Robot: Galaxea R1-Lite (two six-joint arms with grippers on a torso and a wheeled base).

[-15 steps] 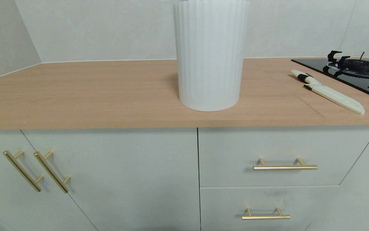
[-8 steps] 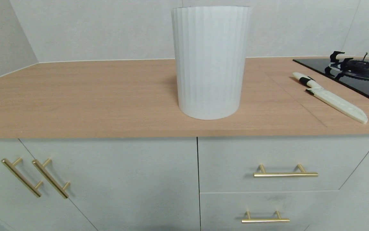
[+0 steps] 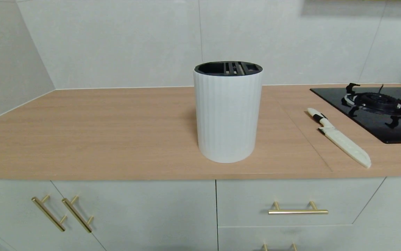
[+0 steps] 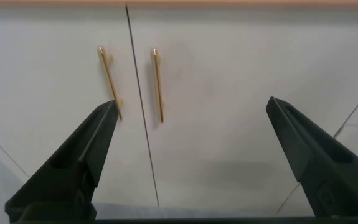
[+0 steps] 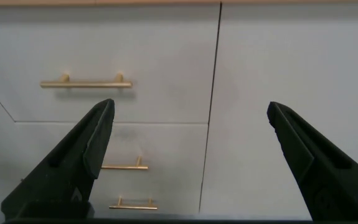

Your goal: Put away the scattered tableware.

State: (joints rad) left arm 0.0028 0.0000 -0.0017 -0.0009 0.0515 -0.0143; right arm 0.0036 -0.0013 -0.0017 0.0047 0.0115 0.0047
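The left gripper (image 4: 191, 104) has its jaws spread wide with nothing between them, and it faces two pale doors (image 4: 228, 124) below the counter (image 3: 99, 132). Framed in the gap between its fingers are two upright gold door handles (image 4: 157, 84), both nearer one finger than the other, one on each side of the seam between the doors. The right gripper (image 5: 190, 104) is likewise wide apart and empty, facing the drawers (image 5: 135, 56). A level drawer handle (image 5: 85, 83) sits just past one fingertip, and a vertical cabinet seam runs through the gap. The knife (image 3: 340, 141) is well away from both sets of jaws, up on the counter above the cabinet fronts they face. It lies flat, handle toward the wall and tip toward the front edge, just beside the stove (image 3: 378, 108). The holder (image 3: 226, 115), white and ribbed with a dark slotted top, stands upright at mid-counter, apart from the knife.
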